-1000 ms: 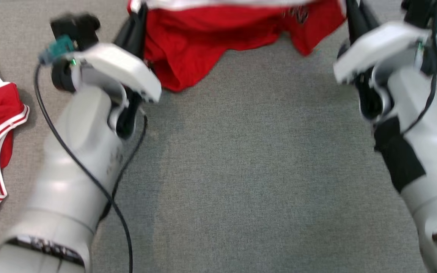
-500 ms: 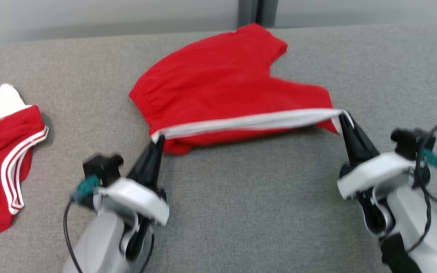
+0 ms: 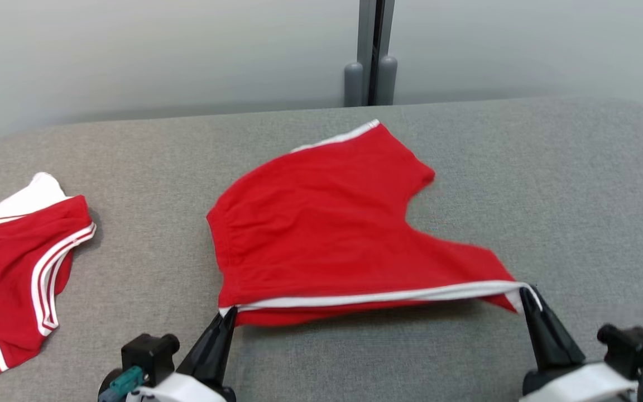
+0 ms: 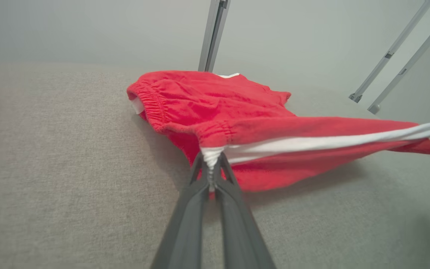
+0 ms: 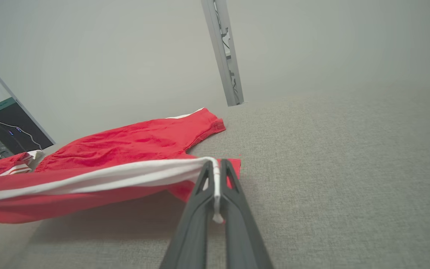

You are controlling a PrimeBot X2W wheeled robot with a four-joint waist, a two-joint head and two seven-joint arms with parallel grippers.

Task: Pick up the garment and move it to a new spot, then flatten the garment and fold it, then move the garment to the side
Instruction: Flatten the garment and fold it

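Left end effector (image 3: 226,314) and right end effector (image 3: 529,291) each pinch just a corner of the red shorts (image 3: 327,223), so a hard tug risks one corner slipping free and the cloth bunching on the surface (image 3: 550,184).

Seemingly a lab test bay: pale partition panels (image 3: 132,56), a metal post (image 3: 374,50), a grey cloth-covered table (image 3: 578,167), cabled equipment (image 5: 9,130)

Soft, even light from overhead fills all three views without glare, and the red garment (image 3: 321,234) casts only a diffuse shadow on the grey surface (image 3: 550,184) under its raised near edge. The head view is crisp apart from slight blur at the garment's right corner. Both wrist views are hazier, their wide lenses tilting the metal posts (image 4: 394,52) towards the edges, and the dark fingers (image 4: 185,231) close to the lens are soft and out of focus.
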